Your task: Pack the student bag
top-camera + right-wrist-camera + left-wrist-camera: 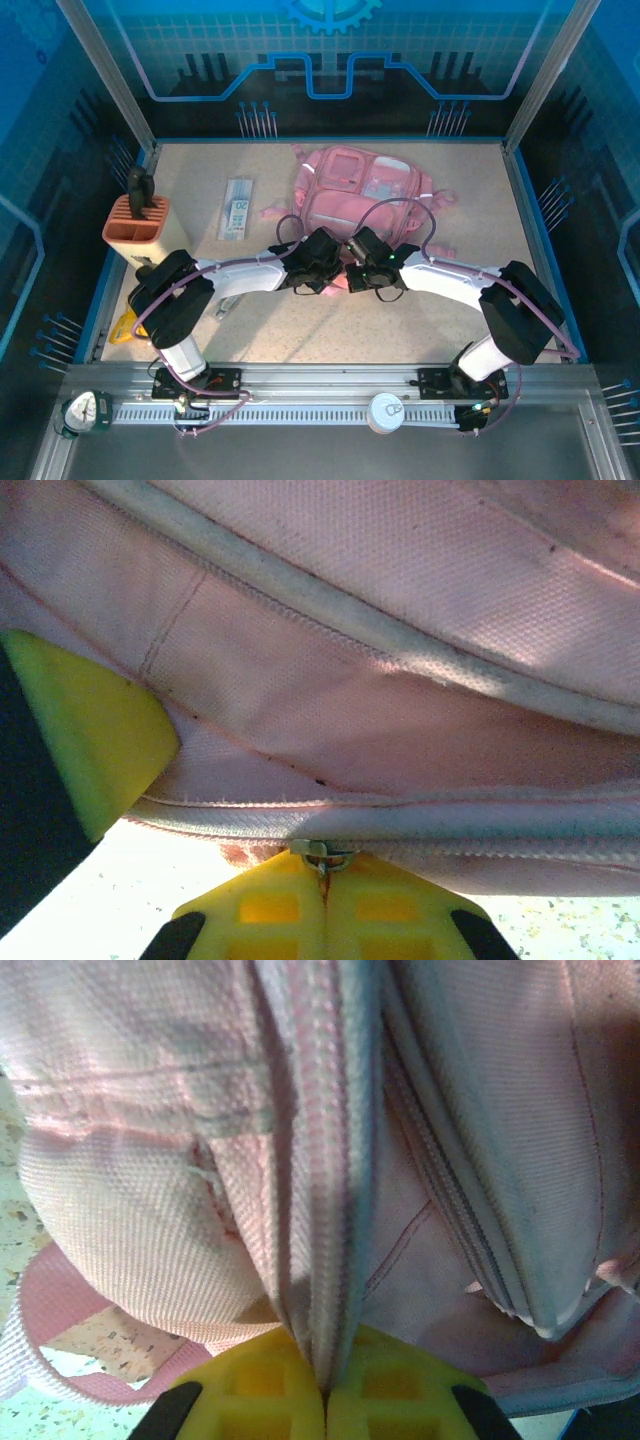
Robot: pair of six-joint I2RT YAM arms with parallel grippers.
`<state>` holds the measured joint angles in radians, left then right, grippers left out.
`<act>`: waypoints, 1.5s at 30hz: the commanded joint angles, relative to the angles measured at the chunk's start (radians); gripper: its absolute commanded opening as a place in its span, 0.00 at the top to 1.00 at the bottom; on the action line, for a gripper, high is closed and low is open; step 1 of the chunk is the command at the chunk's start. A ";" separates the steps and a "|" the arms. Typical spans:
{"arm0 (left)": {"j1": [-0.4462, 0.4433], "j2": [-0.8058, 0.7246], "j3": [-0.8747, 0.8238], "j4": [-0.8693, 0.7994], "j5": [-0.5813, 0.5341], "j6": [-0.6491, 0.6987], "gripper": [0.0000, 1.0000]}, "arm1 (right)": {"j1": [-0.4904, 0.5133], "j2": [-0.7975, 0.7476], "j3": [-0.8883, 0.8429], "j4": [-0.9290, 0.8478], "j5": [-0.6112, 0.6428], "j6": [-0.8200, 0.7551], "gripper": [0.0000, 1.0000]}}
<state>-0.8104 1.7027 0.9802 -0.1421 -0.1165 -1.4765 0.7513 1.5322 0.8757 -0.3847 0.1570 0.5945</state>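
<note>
The flat clear packet (pixel 237 208) bears what reads "20" (other print too small).

Fingers (pixel 265 905) tight on student bag (pixel 400 680) zipper (pixel 320 852)

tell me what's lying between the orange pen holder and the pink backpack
A flat pale rectangular pack lies between the pen holder and the backpack, touching neither, seen in the top view.

The speckled beige tabletop (pixel 330 330) carries the pink student bag (pixel 365 190) toward twelve o'clock. A salmon-orange pen holder box (pixel 137 225) stands at nine o'clock. A flat clear packet (pixel 237 208) lies between them, apart from both. A small yellow object (pixel 122 327) sits at eight o'clock by the edge.
</note>
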 commanded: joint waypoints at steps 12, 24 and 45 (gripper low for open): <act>0.275 -0.217 -0.057 -0.194 0.005 0.297 1.00 | -0.121 -0.176 -0.143 -0.184 0.099 0.016 1.00; 0.399 -0.226 -0.004 -0.197 0.177 0.425 0.77 | 0.005 -0.100 -0.036 -0.109 -0.011 0.039 1.00; 0.003 -0.118 -0.089 0.102 0.043 -0.046 0.42 | 0.011 -0.081 -0.041 -0.083 0.036 0.034 1.00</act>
<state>-0.7975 1.5299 0.8356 -0.0723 -0.0490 -1.4937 0.7464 1.4315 0.8150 -0.4328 0.1734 0.6243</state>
